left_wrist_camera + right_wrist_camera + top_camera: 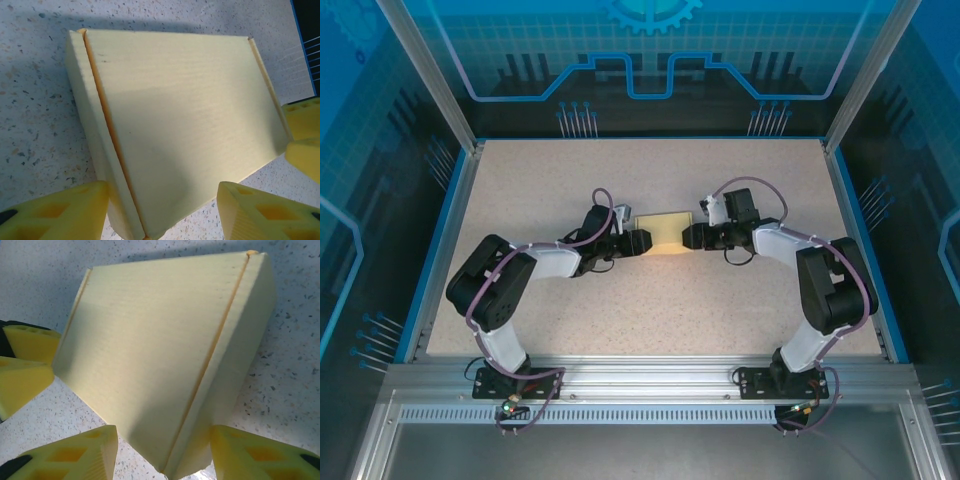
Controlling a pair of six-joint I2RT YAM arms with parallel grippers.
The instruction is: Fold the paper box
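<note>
The paper box lies closed and flat at the table's middle, pale yellow, with folded side walls along its left and right ends. My left gripper is at its left end and my right gripper at its right end. In the left wrist view the paper box reaches between my left gripper's jaws; one finger touches a side wall, the other stands apart. In the right wrist view the paper box sits likewise in my right gripper, with a gap at one finger. Both are open.
The speckled table has a blue raised rim on its sides and back. Slanted metal frame posts rise at the back corners. Both arms lie low, elbows out toward the table's sides.
</note>
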